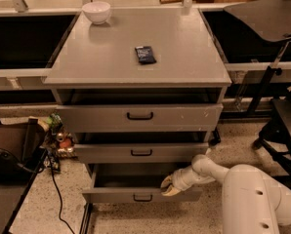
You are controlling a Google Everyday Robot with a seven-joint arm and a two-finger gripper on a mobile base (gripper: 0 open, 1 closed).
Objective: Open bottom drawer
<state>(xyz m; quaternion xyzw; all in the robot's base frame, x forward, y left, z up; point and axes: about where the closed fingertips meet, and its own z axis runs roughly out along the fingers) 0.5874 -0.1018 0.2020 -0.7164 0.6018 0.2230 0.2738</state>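
Note:
The grey cabinet (135,62) has three drawers. The bottom drawer (116,196) is pulled out partway, with its grey inside showing and a small black loop handle (142,198) on its front. My gripper (167,185) sits at the top edge of the bottom drawer's front, right of the handle, at the end of my white arm (253,199) that reaches in from the lower right. The middle drawer (141,152) and the top drawer (139,116) stand slightly out too.
A white bowl (96,11) and a small dark packet (145,54) lie on the cabinet top. A dark chair (13,155) and cables (55,189) are at the left; a black stand and chair (282,111) are at the right. The floor is speckled.

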